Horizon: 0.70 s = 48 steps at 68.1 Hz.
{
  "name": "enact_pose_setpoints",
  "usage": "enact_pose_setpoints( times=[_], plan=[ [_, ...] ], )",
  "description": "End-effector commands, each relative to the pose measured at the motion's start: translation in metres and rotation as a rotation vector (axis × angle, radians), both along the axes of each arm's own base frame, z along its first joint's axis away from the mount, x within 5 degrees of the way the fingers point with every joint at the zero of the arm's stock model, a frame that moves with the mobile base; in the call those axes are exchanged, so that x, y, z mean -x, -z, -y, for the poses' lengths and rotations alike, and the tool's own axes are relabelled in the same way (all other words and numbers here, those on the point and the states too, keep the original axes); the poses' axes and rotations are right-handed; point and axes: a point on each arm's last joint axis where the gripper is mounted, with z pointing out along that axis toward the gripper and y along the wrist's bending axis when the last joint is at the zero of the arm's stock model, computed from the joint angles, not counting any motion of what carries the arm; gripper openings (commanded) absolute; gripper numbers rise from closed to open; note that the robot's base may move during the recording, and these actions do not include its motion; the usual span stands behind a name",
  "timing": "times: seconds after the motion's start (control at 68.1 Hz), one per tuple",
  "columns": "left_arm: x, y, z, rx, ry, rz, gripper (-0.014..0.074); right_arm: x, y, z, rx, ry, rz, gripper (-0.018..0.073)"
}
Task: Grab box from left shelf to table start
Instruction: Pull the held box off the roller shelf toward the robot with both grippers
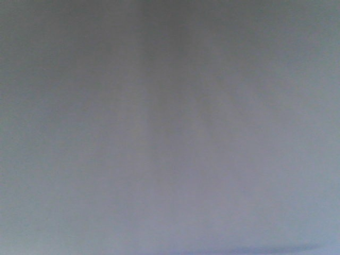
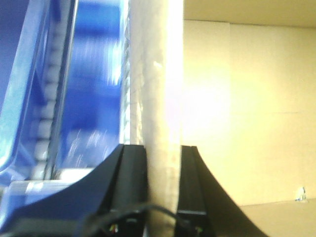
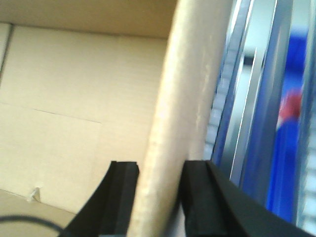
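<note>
The tan cardboard box [image 2: 237, 123] fills the right of the left wrist view; its inside wall and floor show. My left gripper [image 2: 163, 153] is shut on the box's left wall edge [image 2: 158, 89], one black finger on each side. In the right wrist view the box [image 3: 74, 108] fills the left, and my right gripper [image 3: 163, 170] is shut on its right wall edge [image 3: 187, 84]. The shelf's silver rails and white rollers [image 2: 49, 113] run beside the box on the left, and also show in the right wrist view [image 3: 237, 98]. The front view is a blank grey blur; the table cannot be made out.
A blue plastic bin [image 2: 96, 79] sits just left of the box beyond the rail. Another blue bin [image 3: 286, 138] with a red patch lies right of the box past the silver rails.
</note>
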Motion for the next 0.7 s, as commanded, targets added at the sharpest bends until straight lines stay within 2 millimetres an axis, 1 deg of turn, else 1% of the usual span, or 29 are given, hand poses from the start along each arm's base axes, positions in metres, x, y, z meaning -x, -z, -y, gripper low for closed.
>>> enact_pose_setpoints(
  times=[0.0, 0.088, 0.147, 0.22, 0.69],
  plan=[
    [0.015, -0.019, -0.004, 0.058, -0.009, 0.223, -0.0092, 0.018, -0.017, 0.004, -0.007, 0.031, 0.205, 0.0061],
    [0.025, -0.018, -0.006, 0.065, -0.009, 0.266, -0.0093, 0.034, -0.016, 0.005, -0.012, 0.031, 0.262, 0.0061],
    [0.029, -0.018, -0.007, 0.072, -0.007, 0.289, -0.0093, 0.04, -0.016, 0.005, -0.014, 0.031, 0.286, 0.0061],
    [0.03, -0.018, -0.007, 0.072, -0.007, 0.292, -0.0093, 0.045, -0.015, 0.006, -0.015, 0.031, 0.301, 0.0061],
    [0.03, -0.018, -0.007, 0.072, -0.007, 0.29, -0.0093, 0.045, -0.015, 0.006, -0.014, 0.03, 0.298, 0.0059]
  ],
)
